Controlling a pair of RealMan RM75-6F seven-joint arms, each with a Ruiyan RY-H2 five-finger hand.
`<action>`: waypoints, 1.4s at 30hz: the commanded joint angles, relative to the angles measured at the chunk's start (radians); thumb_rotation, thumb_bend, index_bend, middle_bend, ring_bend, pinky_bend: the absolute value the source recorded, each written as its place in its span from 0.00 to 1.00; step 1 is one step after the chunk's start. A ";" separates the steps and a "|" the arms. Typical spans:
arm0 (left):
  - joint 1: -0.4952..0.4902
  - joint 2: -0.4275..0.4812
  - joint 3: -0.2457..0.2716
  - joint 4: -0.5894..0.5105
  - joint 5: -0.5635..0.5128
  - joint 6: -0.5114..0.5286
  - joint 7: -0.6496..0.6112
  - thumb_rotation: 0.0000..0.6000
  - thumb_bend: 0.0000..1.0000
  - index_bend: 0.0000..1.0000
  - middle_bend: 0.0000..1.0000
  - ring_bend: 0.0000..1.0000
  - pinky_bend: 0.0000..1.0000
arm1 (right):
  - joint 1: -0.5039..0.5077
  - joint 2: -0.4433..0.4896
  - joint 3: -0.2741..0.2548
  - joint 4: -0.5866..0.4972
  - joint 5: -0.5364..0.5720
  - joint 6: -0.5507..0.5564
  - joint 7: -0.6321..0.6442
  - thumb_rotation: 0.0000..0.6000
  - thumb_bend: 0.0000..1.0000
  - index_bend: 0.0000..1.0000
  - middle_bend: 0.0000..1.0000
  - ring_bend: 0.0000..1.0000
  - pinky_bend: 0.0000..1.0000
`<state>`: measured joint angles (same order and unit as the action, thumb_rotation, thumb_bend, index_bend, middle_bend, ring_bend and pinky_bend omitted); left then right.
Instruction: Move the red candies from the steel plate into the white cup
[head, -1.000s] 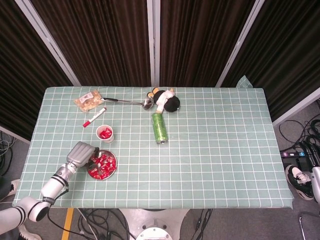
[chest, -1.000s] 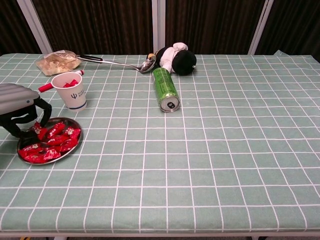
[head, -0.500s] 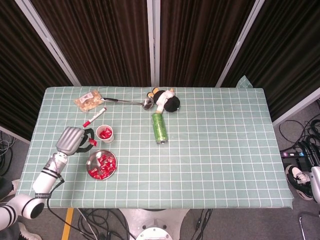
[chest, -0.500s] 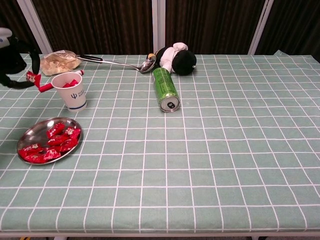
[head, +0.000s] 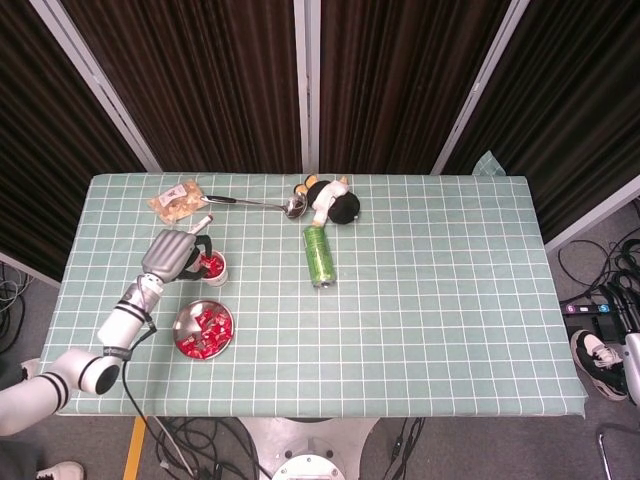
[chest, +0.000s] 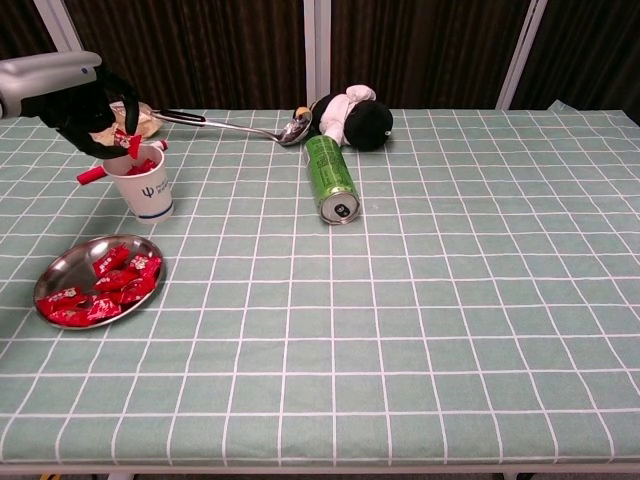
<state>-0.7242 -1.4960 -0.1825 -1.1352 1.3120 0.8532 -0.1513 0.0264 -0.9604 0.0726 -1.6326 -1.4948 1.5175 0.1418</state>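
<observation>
**A:** What fills the scene, biggest thing first?

**B:** A table (head: 450, 300) under green checked cloth, against dark curtains. On its left half the robot's left hand (chest: 92, 112) hangs directly over the white cup (chest: 141, 182), fingers pinching one red candy (chest: 124, 143) just above the rim.

**A:** And the rest of the sweets?

**B:** More red candies (chest: 98, 285) lie heaped on the steel plate (chest: 60, 271), which sits near the front edge, just nearer than the cup and apart from the hand. Red wrappers already show inside the cup.

**A:** The right hand?

**B:** Neither camera shows it.

**A:** What else is on the cloth?

**B:** A green can (head: 319, 256) lies on its side near the middle. Beyond it, at the far edge, rests a black-and-white plush toy (head: 334, 202), and a metal ladle (head: 255, 204) stretches left from the toy. At the far left sits a clear bag of snacks (head: 177, 199). A red-and-white marker pen (head: 183, 240) lies between that bag and the cup, partly hidden by the hand.
</observation>
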 joint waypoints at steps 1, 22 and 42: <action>-0.018 -0.011 0.002 0.023 -0.020 -0.032 0.032 1.00 0.35 0.58 1.00 0.92 1.00 | 0.000 -0.001 0.000 0.002 0.000 -0.001 0.002 1.00 0.20 0.02 0.06 0.00 0.15; 0.186 0.138 0.121 -0.245 0.095 0.261 0.076 1.00 0.35 0.45 0.98 0.89 1.00 | 0.006 -0.003 0.002 0.006 -0.014 0.003 0.010 1.00 0.20 0.02 0.06 0.00 0.15; 0.116 0.042 0.191 -0.170 0.097 0.029 0.149 1.00 0.31 0.46 0.98 0.89 1.00 | -0.008 0.005 -0.005 -0.014 -0.023 0.024 -0.002 1.00 0.20 0.02 0.06 0.00 0.15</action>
<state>-0.6044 -1.4528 0.0066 -1.3021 1.4106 0.8896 -0.0053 0.0184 -0.9554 0.0679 -1.6466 -1.5174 1.5415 0.1392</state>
